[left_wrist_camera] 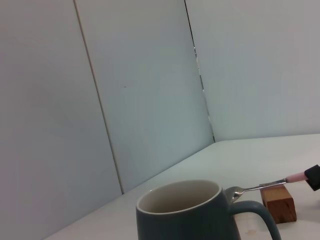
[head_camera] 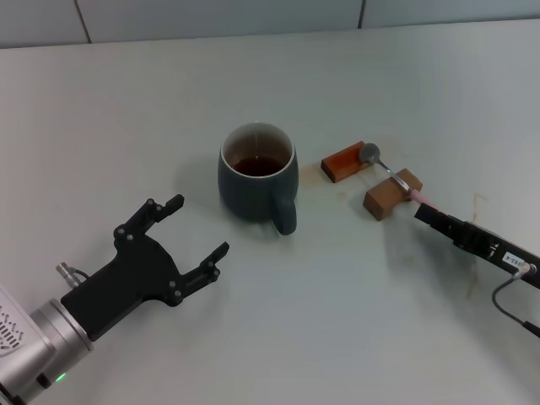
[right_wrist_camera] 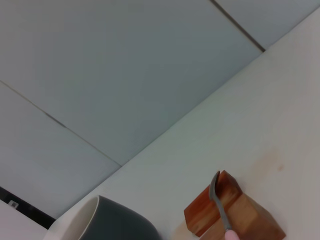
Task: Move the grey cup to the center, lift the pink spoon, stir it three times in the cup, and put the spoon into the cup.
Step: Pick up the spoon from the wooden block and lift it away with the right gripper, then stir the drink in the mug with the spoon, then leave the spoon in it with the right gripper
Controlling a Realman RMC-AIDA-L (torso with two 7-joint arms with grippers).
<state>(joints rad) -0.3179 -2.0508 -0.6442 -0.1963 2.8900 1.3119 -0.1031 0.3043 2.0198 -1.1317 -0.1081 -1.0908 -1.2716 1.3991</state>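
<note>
**Spoon on its blocks, right gripper at the handle**

On the table (head_camera: 126,101), a little to the robot's right of the cup (head_camera: 257,181), the spoon (head_camera: 390,171) lies bridged across two brown blocks (head_camera: 371,179): its metal bowl rests on the far block, next to the cup, and its neck crosses the nearer block, with the pink handle sticking out past it toward the right gripper (head_camera: 424,211).

The spoon looks light, thin and stiff. The metal neck is probably slick, so the pink handle end, raised clear of the table by the blocks, seems the sensible place to hold it. A grip there is far from the bowl, so the spoon may pivot if pinched loosely.

The right gripper's tip sits at the handle's end, touching or very nearly so. Its jaws are nearly closed on the handle; the right wrist view shows only the neck running over the block, not the fingers.

The cup stands upright near the middle of the table, handle toward the robot, dark liquid inside. It looks heavy and steady, but a knock could slop the liquid.

The left gripper (head_camera: 197,238) rests low just beside the cup on its left, not touching it, jaws spread wide.
</note>
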